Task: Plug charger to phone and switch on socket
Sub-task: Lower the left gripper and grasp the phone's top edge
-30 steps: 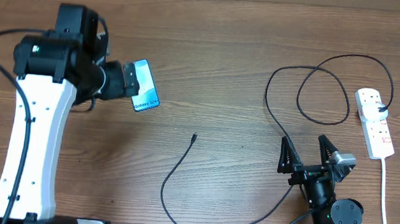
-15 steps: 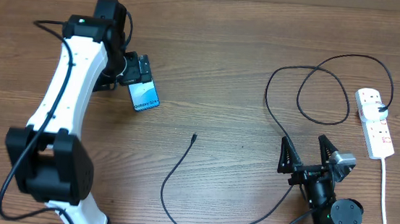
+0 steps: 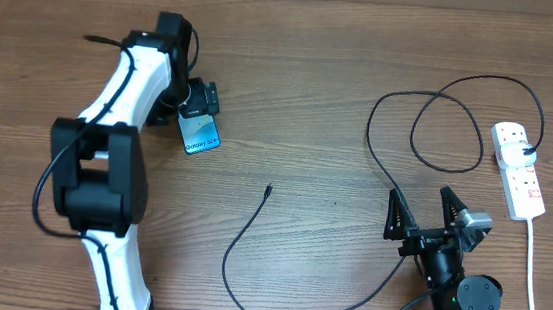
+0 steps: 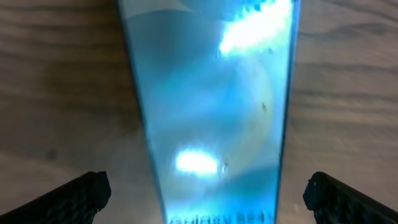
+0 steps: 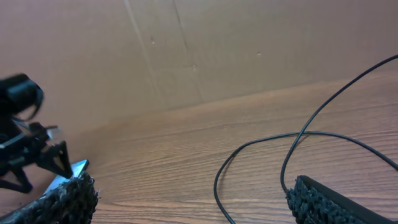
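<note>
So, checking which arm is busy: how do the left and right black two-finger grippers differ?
The left gripper hovers over the slim blue-screened phone, its fingers straddling it. The right gripper sits near the table's front edge beside the thin black charger cable, holding nothing. Both are open.

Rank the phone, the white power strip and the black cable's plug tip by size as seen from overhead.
1. power strip, clearly the longest
2. phone, though its upper end is covered
3. plug tip, a tiny speck

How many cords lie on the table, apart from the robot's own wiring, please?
2: the black charger loops from the socket to mid-table; the white cord runs from the socket to the near edge.
</note>
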You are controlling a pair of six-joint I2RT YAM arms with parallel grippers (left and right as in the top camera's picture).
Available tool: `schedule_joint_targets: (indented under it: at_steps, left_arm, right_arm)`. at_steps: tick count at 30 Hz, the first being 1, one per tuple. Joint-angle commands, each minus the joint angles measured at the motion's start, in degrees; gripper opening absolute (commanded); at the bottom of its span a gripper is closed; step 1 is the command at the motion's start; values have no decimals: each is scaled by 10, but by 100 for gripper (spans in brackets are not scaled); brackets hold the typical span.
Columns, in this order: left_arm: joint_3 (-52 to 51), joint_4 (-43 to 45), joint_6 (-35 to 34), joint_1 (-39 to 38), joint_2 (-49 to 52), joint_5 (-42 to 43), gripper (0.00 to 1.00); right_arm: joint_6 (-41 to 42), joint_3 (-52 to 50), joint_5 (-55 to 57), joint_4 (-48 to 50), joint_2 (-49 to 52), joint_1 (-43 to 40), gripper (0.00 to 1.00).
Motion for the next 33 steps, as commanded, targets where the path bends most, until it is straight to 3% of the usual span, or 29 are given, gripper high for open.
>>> schedule_joint_targets:
  at_steps: [1,7,12,19,23,28,30,33]
  left_arm:
    - [11,20,-6,-15,33,-2,100]
    - [11,38,-6,-26,49,-7,99]
    - [11,10,-6,-32,49,-10,82]
    - [11,-49,7,-47,49,10,80]
    - [11,-83,10,-66,49,16,81]
    - [11,-100,9,-92,49,16,91]
    - [11,-96,10,-103,49,10,100]
    - [11,-96,9,-105,49,5,100]
  right_arm:
    - [0,-6,0,2,-5,0,100]
    - [0,-6,0,2,-5,0,100]
    - [-1,-6,0,2,-5,0,100]
    - [0,-6,0,2,-5,0,100]
    - [0,-6,0,2,-5,0,100]
    - [0,-6,0,2,-5,0,100]
    - [0,-6,0,2,-5,0,100]
    - [0,-6,0,2,-5,0,100]
